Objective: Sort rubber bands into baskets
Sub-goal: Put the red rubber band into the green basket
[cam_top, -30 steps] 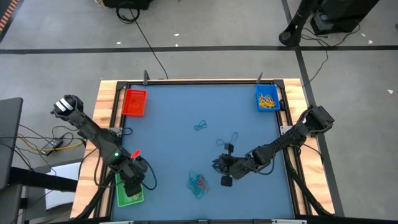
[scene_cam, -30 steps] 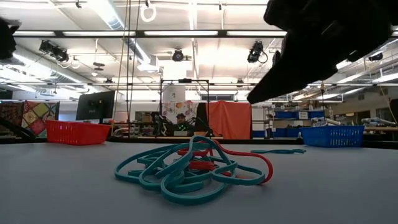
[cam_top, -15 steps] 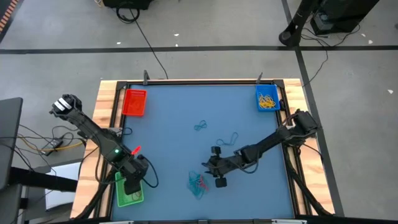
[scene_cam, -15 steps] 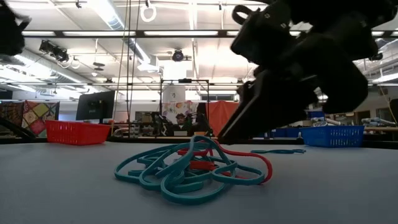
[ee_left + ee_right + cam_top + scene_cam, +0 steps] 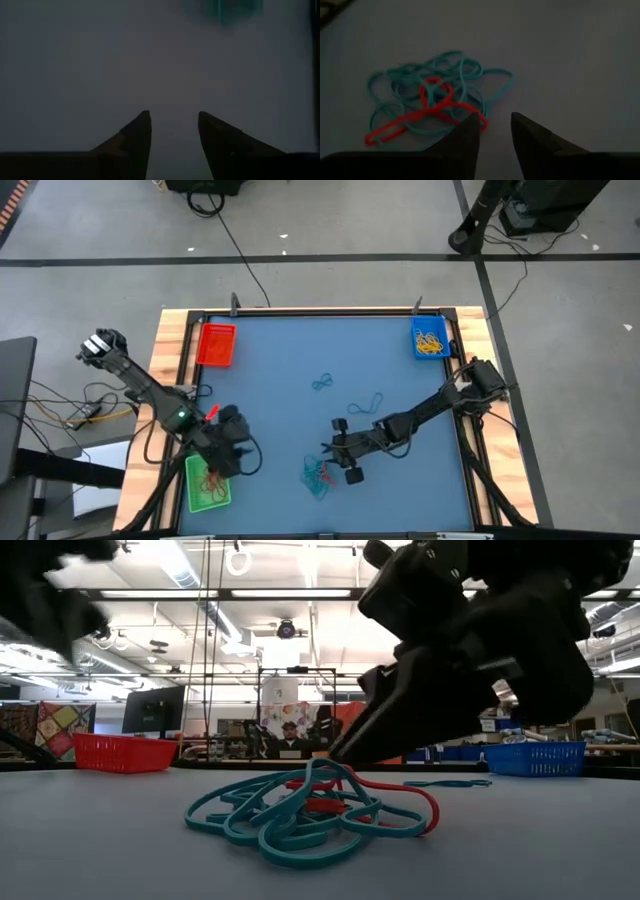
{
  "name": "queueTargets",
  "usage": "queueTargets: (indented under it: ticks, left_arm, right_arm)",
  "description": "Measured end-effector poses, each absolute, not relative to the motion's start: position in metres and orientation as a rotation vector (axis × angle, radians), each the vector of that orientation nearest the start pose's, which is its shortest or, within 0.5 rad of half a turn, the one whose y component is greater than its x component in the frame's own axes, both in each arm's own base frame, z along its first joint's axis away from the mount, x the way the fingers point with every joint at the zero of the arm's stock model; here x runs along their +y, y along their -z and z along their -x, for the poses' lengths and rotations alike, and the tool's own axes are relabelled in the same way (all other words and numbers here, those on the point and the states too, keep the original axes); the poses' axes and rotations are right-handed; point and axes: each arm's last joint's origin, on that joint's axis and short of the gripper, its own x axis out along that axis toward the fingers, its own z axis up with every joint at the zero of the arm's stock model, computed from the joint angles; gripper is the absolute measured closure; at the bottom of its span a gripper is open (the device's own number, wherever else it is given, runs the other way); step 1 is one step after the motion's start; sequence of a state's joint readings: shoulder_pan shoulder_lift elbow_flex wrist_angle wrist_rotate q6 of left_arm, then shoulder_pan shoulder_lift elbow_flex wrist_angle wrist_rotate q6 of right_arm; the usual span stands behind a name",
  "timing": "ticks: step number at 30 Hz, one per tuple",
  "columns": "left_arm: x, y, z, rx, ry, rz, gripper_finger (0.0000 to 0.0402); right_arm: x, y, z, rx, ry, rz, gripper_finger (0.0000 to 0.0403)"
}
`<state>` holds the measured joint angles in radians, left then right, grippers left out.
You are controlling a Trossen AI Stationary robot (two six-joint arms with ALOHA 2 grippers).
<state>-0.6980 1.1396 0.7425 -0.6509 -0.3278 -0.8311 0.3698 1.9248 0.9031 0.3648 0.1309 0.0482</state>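
A tangled pile of teal and red rubber bands (image 5: 317, 475) lies on the blue table near its front edge; it also shows in the low view (image 5: 310, 815) and the right wrist view (image 5: 432, 100). My right gripper (image 5: 335, 450) is open, low beside the pile, with one fingertip (image 5: 474, 121) close to a red band's end; it touches nothing that I can see. My left gripper (image 5: 228, 442) is open and empty (image 5: 173, 117), just beyond the green basket (image 5: 208, 485), which holds a few bands. The red basket (image 5: 217, 345) stands far left. The blue basket (image 5: 431, 338) stands far right and holds yellow bands.
Two loose teal bands lie mid-table, one (image 5: 321, 383) and another (image 5: 372, 400). The table has a wooden frame (image 5: 170, 350). Black cables run over the floor beyond the far edge. The low view looks into a workshop room behind the table.
My right gripper has gone toward the table's left edge and down, ending close beside the band pile. My left gripper has moved off the green basket toward the far edge and a little right. The pile has not moved.
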Motion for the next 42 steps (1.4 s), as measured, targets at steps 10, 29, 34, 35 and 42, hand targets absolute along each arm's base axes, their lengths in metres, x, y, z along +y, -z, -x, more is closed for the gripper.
queueTargets:
  ticks: [10, 29, 34, 35, 42]
  left_arm:
    - [-0.133, -0.233, -0.209, 0.589, -0.007, 0.051, 0.0236]
    - [-0.141, -0.204, -0.247, 0.525, -0.045, 0.045, 0.0236]
    - [-0.141, -0.203, -0.25, 0.514, -0.048, 0.055, 0.0236]
    - [-0.141, -0.202, -0.251, 0.515, -0.048, 0.054, 0.0236]
    - [-0.146, -0.191, -0.258, 0.507, -0.048, 0.054, 0.0236]
  right_arm:
    - [0.132, -0.105, -0.345, 0.638, -0.227, 0.121, 0.0289]
    - [0.134, -0.089, -0.352, 0.616, -0.236, 0.086, 0.0392]
    - [0.134, -0.107, -0.35, 0.56, -0.095, 0.143, 0.0396]
    - [0.135, -0.113, -0.349, 0.545, -0.08, 0.151, 0.0397]
    - [0.14, -0.145, -0.339, 0.51, -0.04, 0.213, 0.0397]
